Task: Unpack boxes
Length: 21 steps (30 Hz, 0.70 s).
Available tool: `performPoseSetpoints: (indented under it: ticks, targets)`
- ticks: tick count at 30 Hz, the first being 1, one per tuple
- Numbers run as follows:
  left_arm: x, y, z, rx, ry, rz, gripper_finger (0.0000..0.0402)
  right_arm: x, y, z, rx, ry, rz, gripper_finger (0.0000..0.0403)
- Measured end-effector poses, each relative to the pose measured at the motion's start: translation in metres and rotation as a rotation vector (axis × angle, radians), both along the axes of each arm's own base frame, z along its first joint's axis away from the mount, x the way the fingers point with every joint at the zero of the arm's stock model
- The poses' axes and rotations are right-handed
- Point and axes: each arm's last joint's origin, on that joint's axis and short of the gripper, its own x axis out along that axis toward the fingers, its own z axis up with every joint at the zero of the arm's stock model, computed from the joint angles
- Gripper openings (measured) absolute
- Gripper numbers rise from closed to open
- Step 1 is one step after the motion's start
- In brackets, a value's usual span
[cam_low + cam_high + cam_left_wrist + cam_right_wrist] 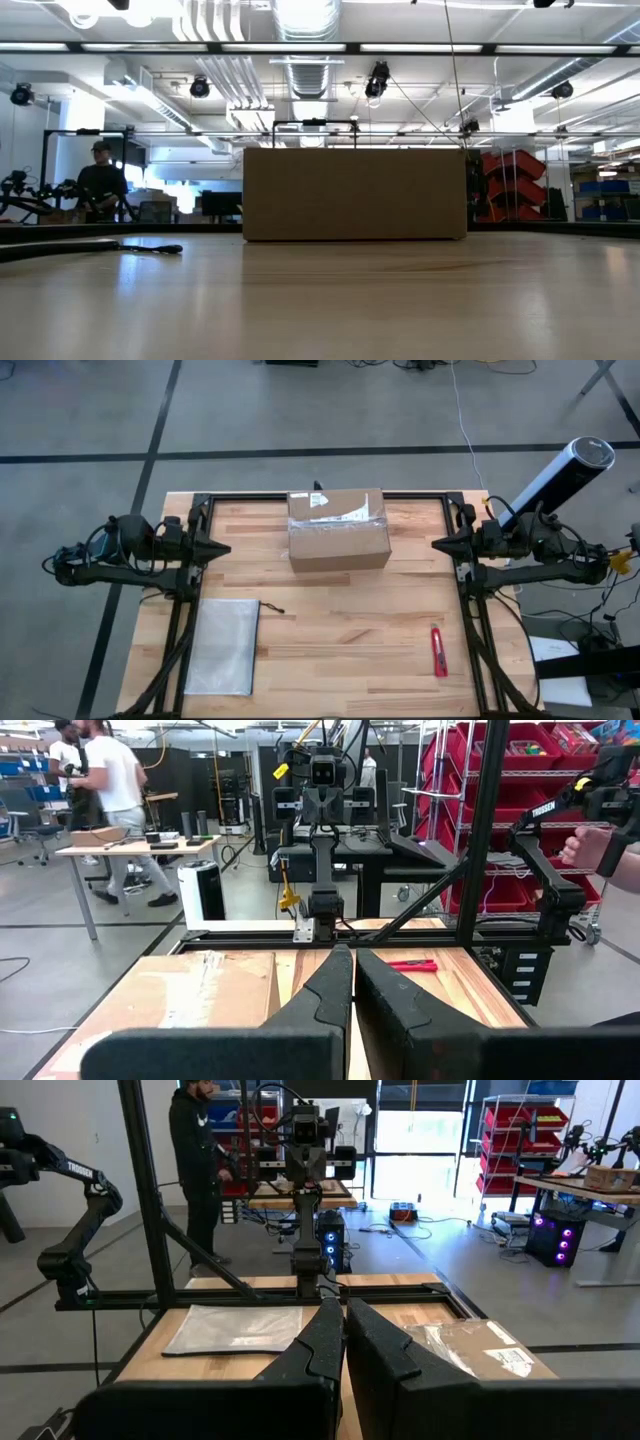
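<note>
Wooden planks make up the desk (330,630), framed by a black rail, with a workshop of red bins and benches beyond. One box (338,528) sits at the far middle edge, taped, its white label up; in the low view only its plain brown side (354,194) shows, and its top is hidden. One grey pouch (223,646) lies flat near the left front, its lower end beside the arm's frame. One red knife (438,651) lies near the right front, too small to read. Two arms wait at the desk's sides: the left end effector (222,547) and right end effector (440,544) are both clenched on nothing, well apart from the box.
</note>
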Motion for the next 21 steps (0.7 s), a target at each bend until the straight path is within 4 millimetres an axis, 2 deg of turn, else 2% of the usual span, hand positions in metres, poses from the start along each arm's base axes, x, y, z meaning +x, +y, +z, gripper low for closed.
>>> performPoseSetpoints:
  ticks: [17, 21]
  targets:
    - [0.0001, 0.0000, -0.0003, 0.000, 0.002, 0.001, 0.0000, -0.0001, 0.0000, 0.0002, -0.001, -0.002, 0.000, 0.0000]
    - [0.0001, 0.0001, -0.0001, 0.054, 0.001, 0.001, 0.0000, -0.0001, 0.0000, 0.0003, -0.001, -0.002, 0.000, 0.0000]
